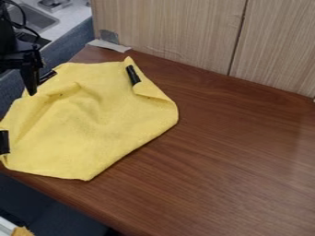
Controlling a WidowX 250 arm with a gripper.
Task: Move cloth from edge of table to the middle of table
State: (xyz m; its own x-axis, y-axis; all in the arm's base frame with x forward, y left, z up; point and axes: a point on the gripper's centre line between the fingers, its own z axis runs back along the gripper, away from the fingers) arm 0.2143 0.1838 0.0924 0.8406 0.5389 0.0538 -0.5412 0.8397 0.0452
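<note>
Cloth [92, 124] of yellow fabric, broad and uneven in outline: at the table's left end, relocation outstanding.
Progress judged minimal: the cloth, marked with black strips and folded over at its upper right corner, reaches the left and near edges of the brown wood-grain table [240, 152]; the whole shift to the middle remains. Black two-finger robot gripper [34, 86] stands at the cloth's upper left margin; whether it is wide, narrow or gripping fabric cannot be told. Brown surface extends right of the cloth, offering room for a rightward drag. Pale wood-grain panel [178, 32] bounds the far side; a course away from it appears advisable.
</note>
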